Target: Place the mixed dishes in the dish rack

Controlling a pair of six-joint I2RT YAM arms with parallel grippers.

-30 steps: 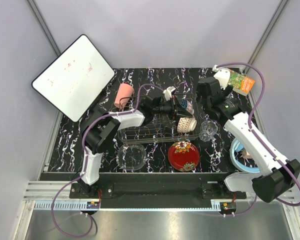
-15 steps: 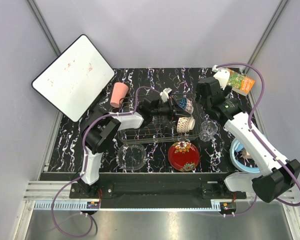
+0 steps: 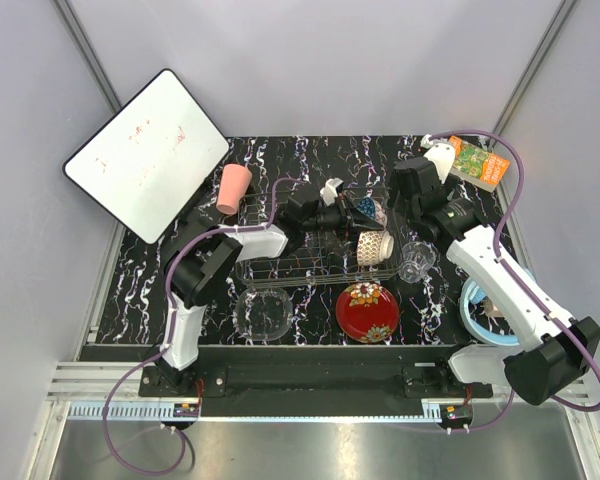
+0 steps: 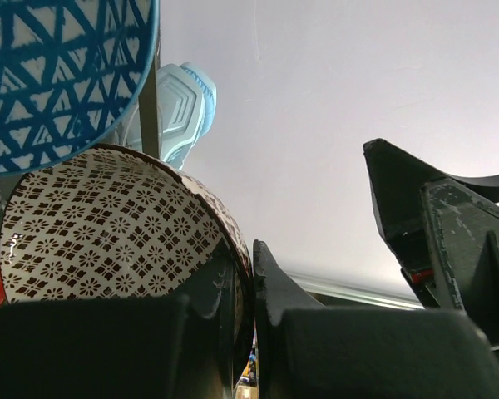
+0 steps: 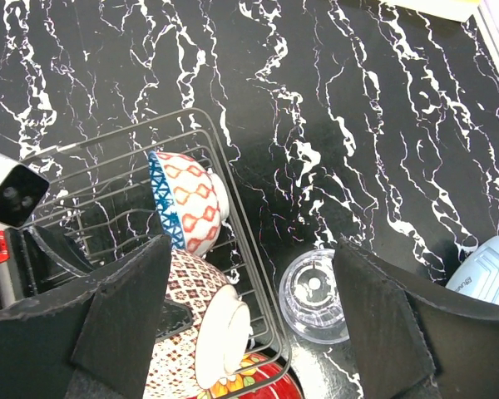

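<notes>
At the right end of the dish rack (image 3: 280, 262), I see the blue patterned bowl (image 3: 370, 210) lying on its side, with the beige patterned bowl (image 3: 373, 247) on its side just beside it, toward the arm bases. My left gripper (image 3: 350, 212) sits low over the rack and points at the two bowls, its fingers closed on the rim of the beige one. Its wrist camera shows both bowls close up. My right gripper (image 5: 251, 249) hangs above the rack's right edge, spread wide and empty. Below it the small clear glass (image 5: 314, 295) stands upright on the black marbled table (image 3: 310, 160), just outside the rack. The red floral plate (image 3: 368, 310) and the clear glass bowl (image 3: 263, 313) lie on the table in front of the rack, and the pink plastic cup (image 3: 234, 188) is by its far left corner. I also see blue headphones (image 3: 477, 300) near the right edge, a green-orange book (image 3: 478, 162) at the far right corner, and a white board (image 3: 147, 152) at the far left.
</notes>
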